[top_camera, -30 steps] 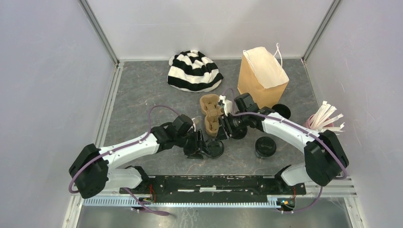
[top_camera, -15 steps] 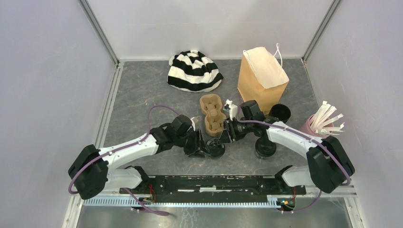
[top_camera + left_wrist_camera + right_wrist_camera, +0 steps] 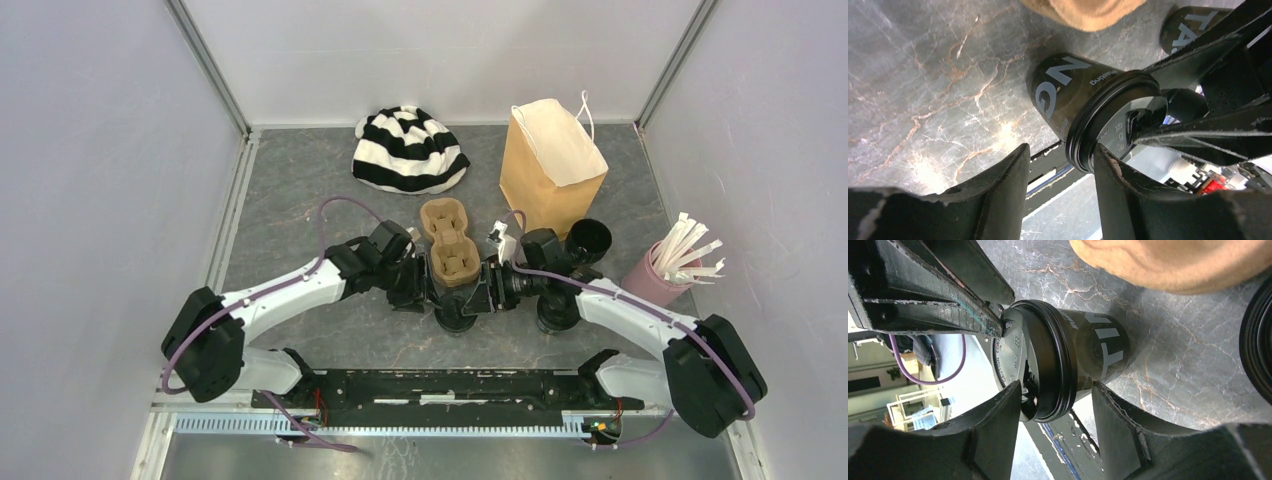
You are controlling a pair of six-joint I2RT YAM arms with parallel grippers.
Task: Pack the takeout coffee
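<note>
Grey marbled table (image 3: 290, 200), white enclosure walls (image 3: 450, 50). One lidded coffee cup (image 3: 456, 314) was seen upright at front centre of the table, just in front of the cardboard carrier (image 3: 449, 240) and flanked by both arms. Its lid (image 3: 1128, 125) was seated on the rim.

The left gripper (image 3: 1060, 150) was held with jaws apart. The cup sat just beyond the fingertips, its lid rim close to one of them, and nothing was clamped. The right gripper (image 3: 1056, 386) was also held with jaws apart, and the lid rim lay in the gap. Whether the pads bore on the cup could not be told. From each wrist view, a finger of the opposite gripper was seen reaching onto the lid top.

A second coffee cup (image 3: 556, 312), lidded and upright, was placed to the right of the first, near but apart, partly covered by the right arm. An open-topped black cup (image 3: 589, 238) was seen behind it, just beside the paper bag (image 3: 552, 160). The bag stood upright at back right with its mouth open. A pink cup (image 3: 652, 275) holding white sticks (image 3: 690, 245) was seen at the right edge. A striped beanie (image 3: 408, 148) was lying at back centre, well apart from the cups.
</note>
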